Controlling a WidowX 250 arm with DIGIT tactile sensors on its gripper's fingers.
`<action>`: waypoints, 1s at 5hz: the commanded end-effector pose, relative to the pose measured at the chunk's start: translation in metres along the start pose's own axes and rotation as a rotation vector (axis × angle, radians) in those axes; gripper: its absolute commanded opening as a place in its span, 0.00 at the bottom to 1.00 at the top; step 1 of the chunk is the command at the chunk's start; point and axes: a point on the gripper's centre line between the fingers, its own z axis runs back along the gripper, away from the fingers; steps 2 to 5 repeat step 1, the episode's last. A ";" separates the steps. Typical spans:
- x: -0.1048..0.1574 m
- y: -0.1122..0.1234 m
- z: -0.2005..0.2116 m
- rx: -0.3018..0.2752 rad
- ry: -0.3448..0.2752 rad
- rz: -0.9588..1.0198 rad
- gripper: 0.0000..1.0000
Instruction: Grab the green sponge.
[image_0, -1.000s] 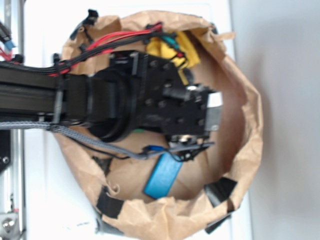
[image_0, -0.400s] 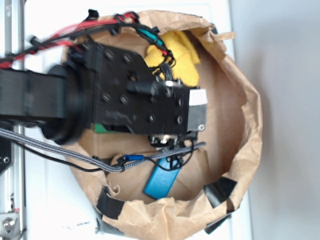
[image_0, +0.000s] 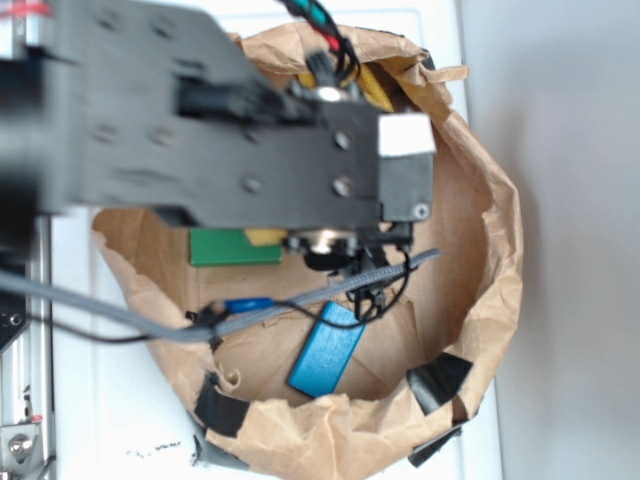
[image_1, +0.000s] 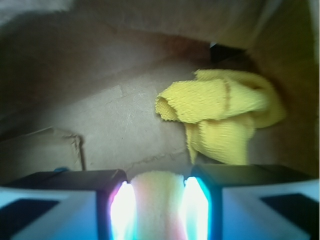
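Brown paper, rolled down at the rim into a wide bag (image_0: 500, 230), is seen from above in the exterior view, resting on a white surface (image_0: 110, 420) with black tape patches along its lower edge. Most of the upper left of that view is filled by the blurred black arm (image_0: 200, 120), from which a grey braided cable (image_0: 330, 290) is trailed across the bag's floor. The green sponge (image_0: 228, 248) is seen lying flat on the bag's floor just under the arm's lower edge, its upper part hidden by the arm; a small yellow patch is visible touching its right end. A blue slab (image_0: 328, 348) is laid at a slant lower in the bag, well apart from the green sponge. In the wrist view the gripper (image_1: 158, 210) is shown with its two fingers (image_1: 65, 200) set a modest gap apart, and a pale, softly textured thing is seen filling that gap; what it is cannot be told because of blur and glare. Beyond the fingers a crumpled yellow cloth (image_1: 220, 112) is seen lying on the cardboard floor near the bag's wall.
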 end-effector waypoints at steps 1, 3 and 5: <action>0.004 0.019 0.056 -0.077 -0.048 -0.050 0.00; 0.004 0.019 0.056 -0.077 -0.048 -0.050 0.00; 0.004 0.019 0.056 -0.077 -0.048 -0.050 0.00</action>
